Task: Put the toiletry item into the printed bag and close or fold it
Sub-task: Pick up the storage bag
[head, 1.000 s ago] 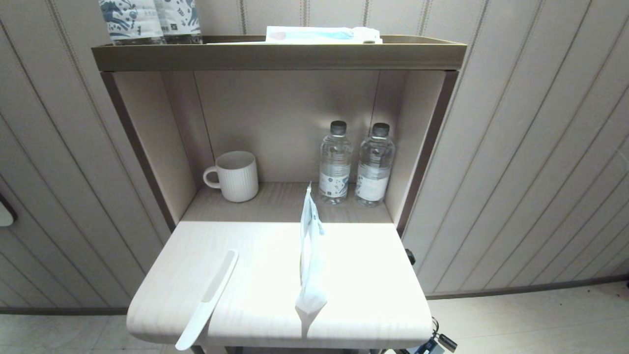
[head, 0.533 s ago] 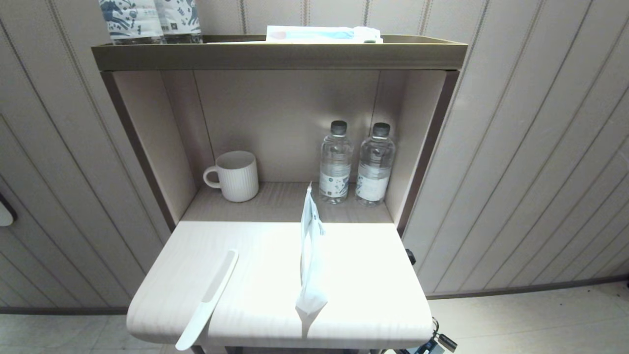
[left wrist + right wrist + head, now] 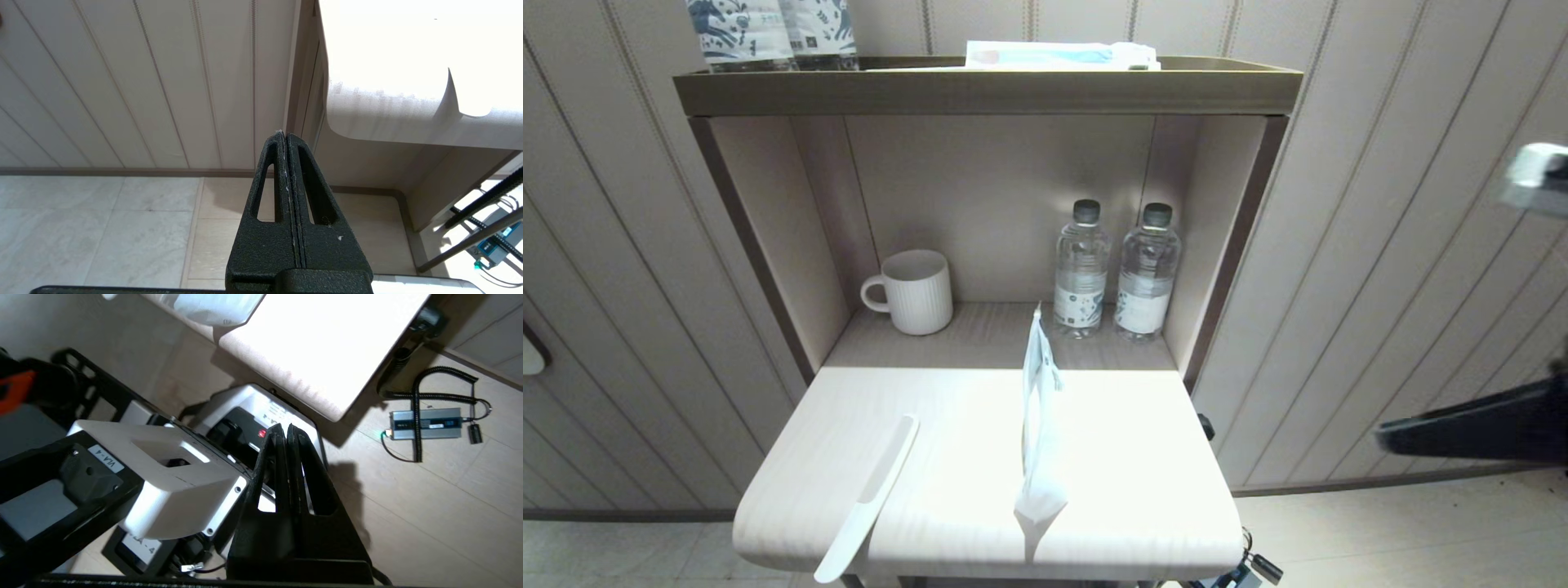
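Observation:
The white comb (image 3: 870, 498) lies on the left of the pale table (image 3: 1143, 457), its handle end sticking out over the front edge; the left wrist view shows that overhanging end of the comb (image 3: 468, 96). The printed bag (image 3: 1039, 425) stands upright on its edge in the middle of the table, and its lower end (image 3: 212, 308) shows in the right wrist view. My right gripper (image 3: 1384, 435) is shut and empty, in the air to the right of the table. My left gripper (image 3: 284, 132) is shut and empty, low beside the table's left front corner.
A white ribbed mug (image 3: 911, 291) and two water bottles (image 3: 1115, 269) stand in the alcove behind the table. Blue-printed bottles (image 3: 772, 33) and flat packets (image 3: 1058, 55) sit on the top shelf. A power box with a coiled cable (image 3: 425, 422) lies on the floor.
My right arm has risen into the head view at the right edge, where it did not show before. The comb and the bag have not moved.

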### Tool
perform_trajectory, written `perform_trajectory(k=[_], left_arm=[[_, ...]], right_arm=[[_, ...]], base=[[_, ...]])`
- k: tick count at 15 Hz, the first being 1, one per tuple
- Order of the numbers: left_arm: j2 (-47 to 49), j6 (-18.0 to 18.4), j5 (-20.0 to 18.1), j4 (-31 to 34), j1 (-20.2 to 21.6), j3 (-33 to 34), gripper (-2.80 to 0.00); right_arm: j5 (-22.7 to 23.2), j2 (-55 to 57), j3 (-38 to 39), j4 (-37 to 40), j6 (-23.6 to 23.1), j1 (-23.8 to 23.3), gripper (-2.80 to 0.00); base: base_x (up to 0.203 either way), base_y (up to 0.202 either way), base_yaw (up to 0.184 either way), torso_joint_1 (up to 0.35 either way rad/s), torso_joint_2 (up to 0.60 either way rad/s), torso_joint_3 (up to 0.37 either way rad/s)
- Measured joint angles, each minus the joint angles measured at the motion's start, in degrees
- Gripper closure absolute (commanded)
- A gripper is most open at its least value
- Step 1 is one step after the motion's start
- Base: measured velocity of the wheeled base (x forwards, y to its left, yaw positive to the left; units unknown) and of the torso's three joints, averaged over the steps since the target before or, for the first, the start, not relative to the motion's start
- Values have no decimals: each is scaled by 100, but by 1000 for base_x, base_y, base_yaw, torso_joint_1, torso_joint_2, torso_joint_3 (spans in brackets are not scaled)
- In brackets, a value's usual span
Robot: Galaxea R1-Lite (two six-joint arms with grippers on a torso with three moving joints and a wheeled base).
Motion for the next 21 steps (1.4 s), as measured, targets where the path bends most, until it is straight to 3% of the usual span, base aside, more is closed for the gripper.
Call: perform_trajectory(k=[1, 4, 6, 10, 16, 21], left_arm=[[0, 13, 1, -1, 0, 0, 0], [0, 16, 0, -1, 0, 0, 0], [0, 18, -3, -1, -2, 0, 0], [0, 21, -5, 0, 0, 0, 0], [0, 22, -8, 4, -2, -2, 0], [0, 22, -16, 7, -2, -7, 0]], right_arm=[[-379, 321, -128, 22, 97, 433, -280], [-1564, 1150, -592, -47, 231, 1458, -280], [-1918, 1609, -911, -138, 237, 1770, -280], [-2270, 2427, -1307, -194, 319, 1910, -280], [-2464, 3533, -1616, -1108, 661, 1944, -280], [-2656, 4074, -1928, -1191, 714, 1918, -280]], base=[[0, 0, 0, 0, 0, 0], [0, 0, 0, 0, 0, 0], [0, 0, 0, 0, 0, 0], [0, 0, 0, 0, 0, 0], [0, 0, 0, 0, 0, 0], [0, 0, 0, 0, 0, 0]])
